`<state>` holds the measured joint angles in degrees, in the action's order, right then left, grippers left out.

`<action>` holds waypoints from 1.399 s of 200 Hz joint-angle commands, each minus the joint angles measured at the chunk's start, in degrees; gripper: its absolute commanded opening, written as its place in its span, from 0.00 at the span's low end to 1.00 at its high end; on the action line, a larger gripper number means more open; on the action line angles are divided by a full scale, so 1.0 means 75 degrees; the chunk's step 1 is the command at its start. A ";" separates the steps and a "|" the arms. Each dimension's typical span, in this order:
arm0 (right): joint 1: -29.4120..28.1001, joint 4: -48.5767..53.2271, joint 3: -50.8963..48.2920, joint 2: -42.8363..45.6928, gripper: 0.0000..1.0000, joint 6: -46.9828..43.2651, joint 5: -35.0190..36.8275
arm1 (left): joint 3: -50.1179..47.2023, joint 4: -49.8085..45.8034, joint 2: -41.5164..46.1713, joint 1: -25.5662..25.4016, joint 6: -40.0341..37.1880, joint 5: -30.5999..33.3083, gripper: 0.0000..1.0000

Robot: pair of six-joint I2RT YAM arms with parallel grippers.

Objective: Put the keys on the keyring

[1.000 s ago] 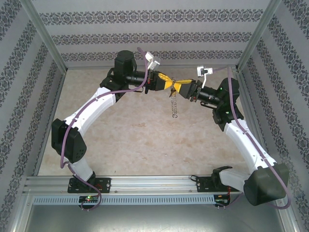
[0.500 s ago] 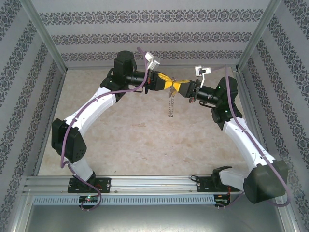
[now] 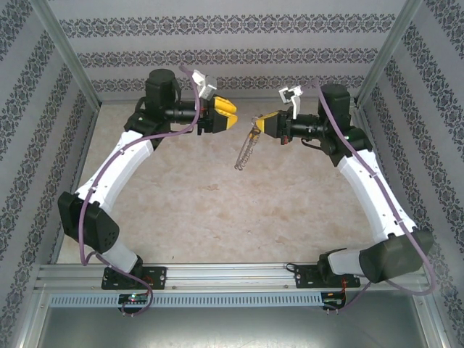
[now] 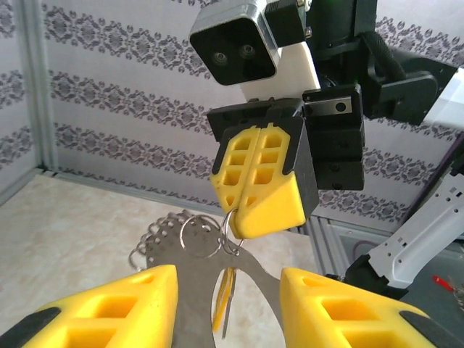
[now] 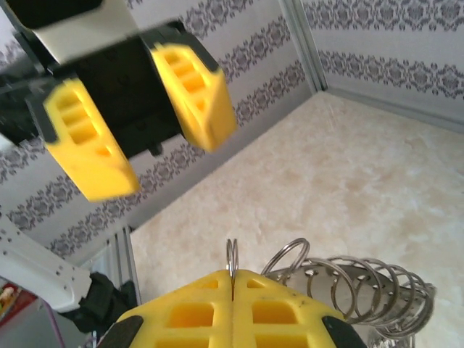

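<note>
Jaws wide apart and holding nothing, the left gripper point(image 3: 229, 116) faces the right gripper point(image 3: 262, 125), whose yellow pads are pressed together on a small wire loop at the top of the keyring point(image 3: 246, 148). The ring hangs from that grip above the table point(image 3: 217, 203), near the far wall, in the gap between the two arms. In the left wrist view the keys point(image 4: 223, 301) show as a yellow-orange tag with a thin sliver of metal, dangling just under the pinched loop among the strung silver pieces. The step in hand looks like the threading itself, or a check on it: one arm presents the ring while the other stands off with room to come in. The next move probably calls for the left gripper to close in level with the hanging bundle and take the tag or the ring without knocking it into a swing, while the right arm holds firm. Whether the key's own loop is already through the big ring or merely hangs against it cannot be told. The ring's split is not visible, the tag is too small to pick out from above, and in the right wrist view the left fingers are blurred and the shut pads cover what hangs beneath them.
</note>
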<state>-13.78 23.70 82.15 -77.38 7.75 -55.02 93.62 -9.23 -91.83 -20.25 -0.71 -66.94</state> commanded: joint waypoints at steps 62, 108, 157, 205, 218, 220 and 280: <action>-0.1025 0.4861 0.2994 -0.1120 0.00 -0.3609 0.1886 | 0.1269 -0.3283 -0.0418 -0.0005 -0.2345 -0.0496 0.41; -0.1432 0.5499 0.3508 -0.1428 0.00 -0.3922 0.2579 | 0.1682 -0.4150 -0.0847 -0.0243 -0.2912 -0.0694 0.40; -0.1462 0.5523 0.3529 -0.1332 0.00 -0.3961 0.2556 | 0.1753 -0.4457 -0.1067 -0.0560 -0.3150 -0.0817 0.39; -0.1454 0.5514 0.3496 -0.1302 0.00 -0.4032 0.2597 | 0.1924 -0.4485 -0.1327 -0.0835 -0.3142 -0.0750 0.39; -0.1456 0.5500 0.3487 -0.1285 0.00 -0.4039 0.2608 | 0.1980 -0.4497 -0.1394 -0.0861 -0.3122 -0.0746 0.39; -0.1456 0.5500 0.3485 -0.1287 0.00 -0.4043 0.2610 | 0.1990 -0.4499 -0.1404 -0.0874 -0.3124 -0.0744 0.39; -0.1432 0.5389 0.3387 -0.1219 0.00 -0.4057 0.2601 | 0.2054 -0.4454 -0.1524 -0.0972 -0.3078 -0.0720 0.30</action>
<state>-24.27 65.08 106.78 -87.92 -21.43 -35.16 107.20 -41.23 -102.41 -26.81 -22.55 -71.13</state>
